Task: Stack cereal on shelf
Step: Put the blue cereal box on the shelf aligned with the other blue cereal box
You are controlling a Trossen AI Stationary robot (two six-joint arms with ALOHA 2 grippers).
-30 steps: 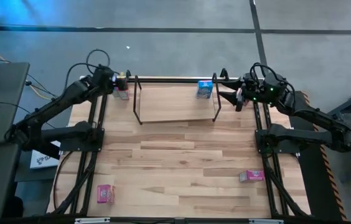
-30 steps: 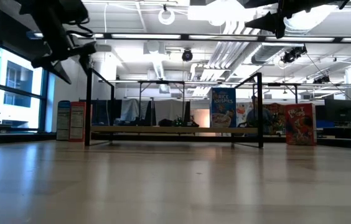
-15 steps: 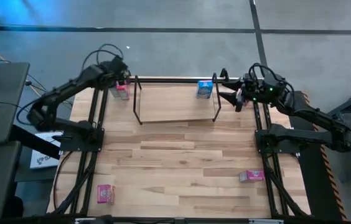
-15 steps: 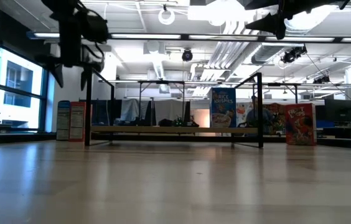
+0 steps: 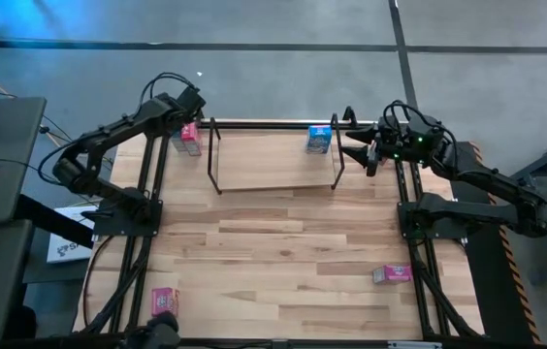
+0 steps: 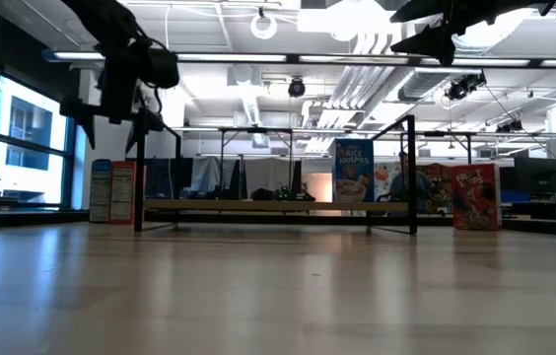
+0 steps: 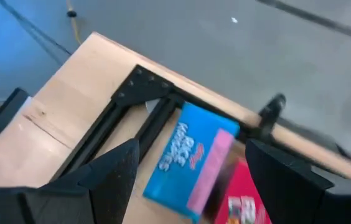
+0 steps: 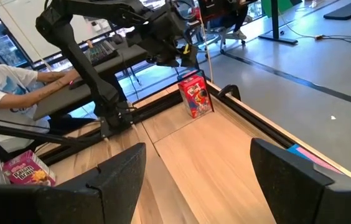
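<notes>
Two cereal boxes at the table's far left corner, a blue one [image 7: 194, 158] and a red one [image 7: 241, 208], standing side by side just left of the shelf [image 5: 273, 155], directly below the left gripper [image 5: 184, 114]. Over the last second that gripper has turned above the pair, fingers spread, holding nothing. Looks like a grasp approach. One blue box [image 5: 318, 140] already sitting on the shelf's right end, beside the right gripper [image 5: 359, 151], which is hovering released and unmoved. A pink box [image 5: 164, 301] and another pink box [image 5: 391, 274] are lying well away, near the front edge.
</notes>
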